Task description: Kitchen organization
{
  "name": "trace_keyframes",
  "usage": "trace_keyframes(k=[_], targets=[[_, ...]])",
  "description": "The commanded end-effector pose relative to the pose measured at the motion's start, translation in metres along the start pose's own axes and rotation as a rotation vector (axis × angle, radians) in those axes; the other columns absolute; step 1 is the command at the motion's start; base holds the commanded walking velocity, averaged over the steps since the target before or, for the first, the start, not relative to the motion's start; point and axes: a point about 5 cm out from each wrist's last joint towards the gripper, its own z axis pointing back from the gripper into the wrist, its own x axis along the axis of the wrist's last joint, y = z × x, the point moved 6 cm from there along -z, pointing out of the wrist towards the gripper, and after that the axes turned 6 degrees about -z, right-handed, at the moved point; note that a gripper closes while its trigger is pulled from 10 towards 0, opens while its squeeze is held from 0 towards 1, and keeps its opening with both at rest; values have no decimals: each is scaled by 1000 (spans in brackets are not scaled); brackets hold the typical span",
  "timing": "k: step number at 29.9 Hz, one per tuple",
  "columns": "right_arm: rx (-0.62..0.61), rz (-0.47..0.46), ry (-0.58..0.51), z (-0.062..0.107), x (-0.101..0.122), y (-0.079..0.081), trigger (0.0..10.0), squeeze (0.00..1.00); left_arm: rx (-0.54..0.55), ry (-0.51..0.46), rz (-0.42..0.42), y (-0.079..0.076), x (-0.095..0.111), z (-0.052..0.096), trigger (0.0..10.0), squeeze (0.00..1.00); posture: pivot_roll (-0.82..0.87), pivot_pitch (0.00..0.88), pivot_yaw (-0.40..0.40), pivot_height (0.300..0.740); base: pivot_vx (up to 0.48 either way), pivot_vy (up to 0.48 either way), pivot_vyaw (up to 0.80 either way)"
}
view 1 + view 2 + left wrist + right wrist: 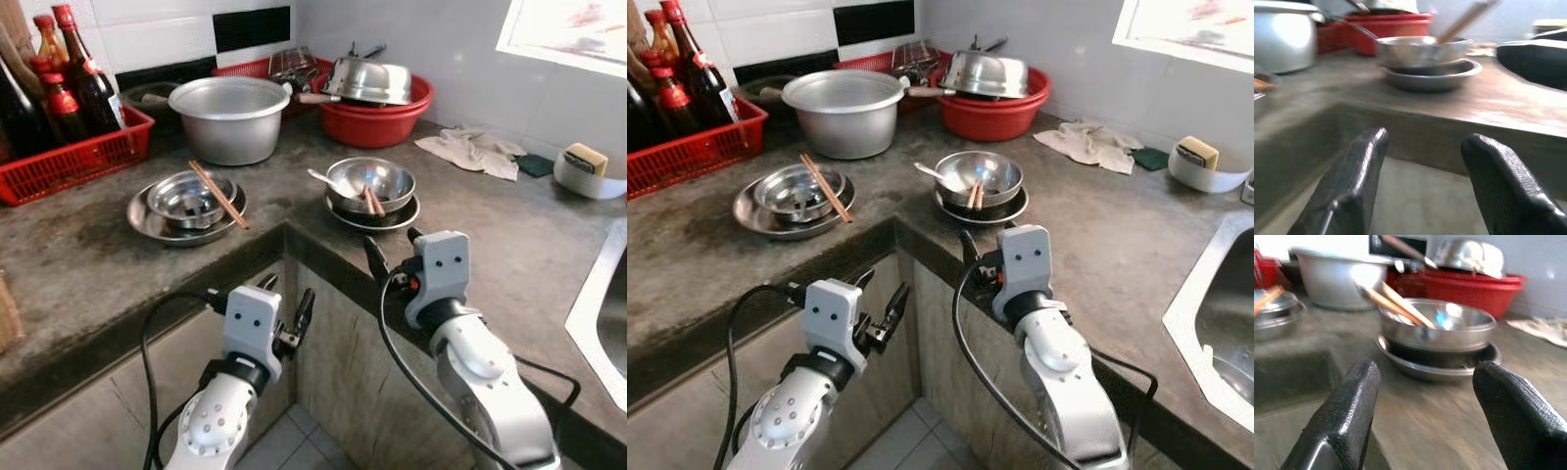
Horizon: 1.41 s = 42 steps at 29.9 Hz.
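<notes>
A: What is sitting closest to the camera?

B: The two arms. The left gripper (284,315) is hovering about level with the edge of the countertop (88,264), in front of the cabinet face, its fingers (1349,188) standing spread with nothing between them. The right gripper (392,257) is hovering just over the counter's front edge, fingers (1339,423) also spread and holding nothing.

A: And what is lying just past the right one?

B: A steel bowl (370,183) is sitting in a shallow steel plate (372,214), near the inside corner of the counter. A spoon (326,181) and a pair of chopsticks (373,200) are leaning inside that bowl.

A: Further left?

B: A second steel bowl (189,196) is resting on its own steel dish (147,221), with another pair of chopsticks (217,194) lying across its rim. It is sitting well apart from the first set.

A: What is standing behind those?

B: A big aluminium pot (230,118) is standing against the wall, and a red basket (69,162) holding dark bottles (86,73) is sitting to its left. To its right a red basin (372,119) is carrying an upturned steel bowl (368,80). A crumpled cloth (472,150) is lying beyond, then a white dish with a sponge (586,157), and the sink's edge (588,313) is showing at far right.
</notes>
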Motion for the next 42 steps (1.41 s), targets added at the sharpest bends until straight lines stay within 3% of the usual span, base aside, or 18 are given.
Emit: trace_keyframes(k=[1,3,4,9,10,27,42], targets=[[13,0,14,0,-2,3,10000,0,-1,-5,-9,1,2,2,10000,0,167,62,-42,740,0,0,0],[32,0,22,0,-5,6,10000,0,-3,-3,-6,0,1,2,10000,0,165,68,-42,740,0,0,0],[60,5,27,0,-8,10,10000,1000,-17,-3,1,-2,1,2,10000,0,167,71,-41,740,0,0,0],[74,49,27,-8,-13,11,10000,1000,-100,-25,-26,-18,2,6,10000,0,173,78,-40,740,0,0,0],[80,58,18,-13,-11,12,10000,0,-111,-30,-26,-21,2,9,10000,0,174,82,-45,740,0,0,0],[11,49,-98,-54,19,3,10000,0,-139,-101,6,-28,12,17,10000,0,192,96,-62,740,0,0,0],[9,23,-132,-66,25,6,10000,0,-139,-145,2,-28,19,18,10000,0,192,84,-66,740,0,0,0]])
